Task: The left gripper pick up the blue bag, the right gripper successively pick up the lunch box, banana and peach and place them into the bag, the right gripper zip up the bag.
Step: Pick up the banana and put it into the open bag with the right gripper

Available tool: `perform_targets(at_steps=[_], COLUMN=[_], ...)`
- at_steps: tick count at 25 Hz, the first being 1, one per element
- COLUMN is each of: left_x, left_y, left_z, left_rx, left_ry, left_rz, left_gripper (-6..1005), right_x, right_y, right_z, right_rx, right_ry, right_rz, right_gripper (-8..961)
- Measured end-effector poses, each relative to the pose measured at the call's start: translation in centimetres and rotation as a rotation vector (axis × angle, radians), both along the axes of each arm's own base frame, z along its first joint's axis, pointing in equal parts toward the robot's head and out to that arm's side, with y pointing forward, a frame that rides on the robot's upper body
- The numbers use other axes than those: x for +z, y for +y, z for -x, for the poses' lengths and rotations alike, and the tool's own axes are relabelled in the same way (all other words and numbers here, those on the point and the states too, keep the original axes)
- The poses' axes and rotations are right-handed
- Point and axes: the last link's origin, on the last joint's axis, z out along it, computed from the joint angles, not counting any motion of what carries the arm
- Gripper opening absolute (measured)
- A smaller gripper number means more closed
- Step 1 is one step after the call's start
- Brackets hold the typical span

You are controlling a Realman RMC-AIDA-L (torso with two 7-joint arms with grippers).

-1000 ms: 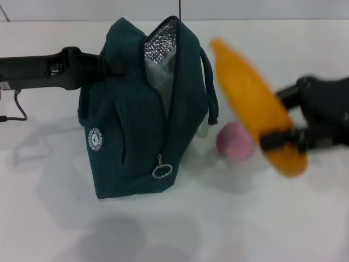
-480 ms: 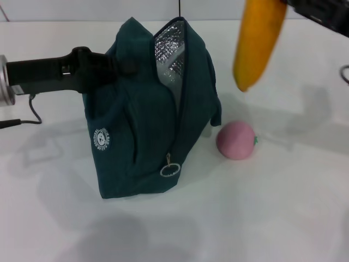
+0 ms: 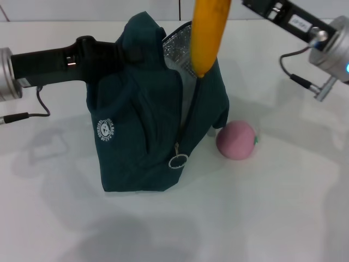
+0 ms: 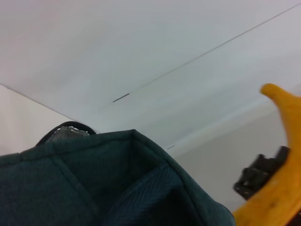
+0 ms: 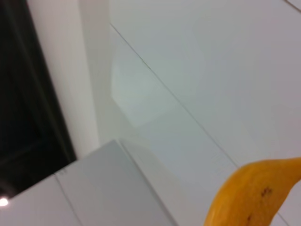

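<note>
— Two fruits left, then?
— Yes. The banana (image 3: 209,34), half a second ago right of the blue bag (image 3: 155,117), now hangs upright at top centre with its tip at the foil-lined mouth, so it looks ready to go in.
— And the tools?
— The right tool (image 4: 256,176) is clenched on the banana, just above the bag. The left tool (image 3: 106,50) grips the bag's upper-left edge. The peach (image 3: 235,140) waits on the table (image 3: 283,207), right of the bag.

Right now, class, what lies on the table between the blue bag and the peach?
Nothing. In the head view the blue bag and the peach are right up against each other.
</note>
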Motion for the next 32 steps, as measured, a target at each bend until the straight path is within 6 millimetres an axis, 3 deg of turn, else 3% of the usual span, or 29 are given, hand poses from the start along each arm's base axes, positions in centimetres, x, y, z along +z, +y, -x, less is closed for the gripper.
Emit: perform_targets(at_steps=[6,17,32], left_x=[-0.2,-0.6,-0.4], left_y=[-0.1,-0.5,-0.7], left_z=[-0.1,0.3,0.8], left_rx=[-0.008,-0.005,0.005], left_ry=[-0.002,-0.01,-0.007], left_rz=[-0.003,-0.003,-0.006], left_gripper=[32,32,32], right_x=[-2.1,-5.4,-6.5], right_y=[0.5,-1.0,-2.4], right_z=[0.6,0.6,-1.2], right_rx=[-0.04,-0.058,-0.1], right_ry=[-0.062,-0.132,-0.153], right_rz=[0.008,0.07,0.064], right_gripper=[527,548,577])
